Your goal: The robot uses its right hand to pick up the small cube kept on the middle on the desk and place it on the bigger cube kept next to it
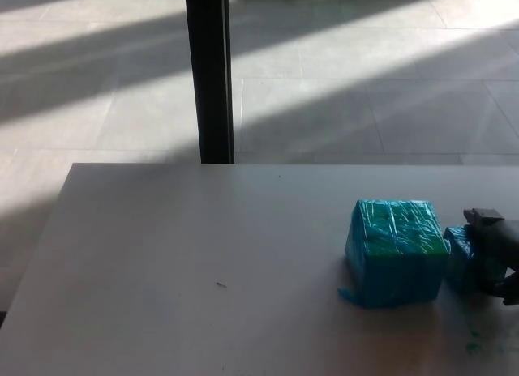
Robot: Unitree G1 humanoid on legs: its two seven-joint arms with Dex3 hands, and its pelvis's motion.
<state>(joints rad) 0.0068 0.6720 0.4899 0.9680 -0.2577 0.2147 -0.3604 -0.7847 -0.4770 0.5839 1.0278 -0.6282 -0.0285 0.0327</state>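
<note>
Right hand [496, 246] in from the right edge, seemingly clasped around the small cube [460, 258], though shadow blurs the fingers; cube still down on the pale desk [195, 271], just beside and perhaps touching the bigger cube [396, 250]. Both wrapped in shiny teal-blue film, greener on the bigger one's top, with nothing readable on either. Behind the desk, a dark upright post [209, 72] against a tiled floor [365, 84] striped with sunlight and shade.
</note>
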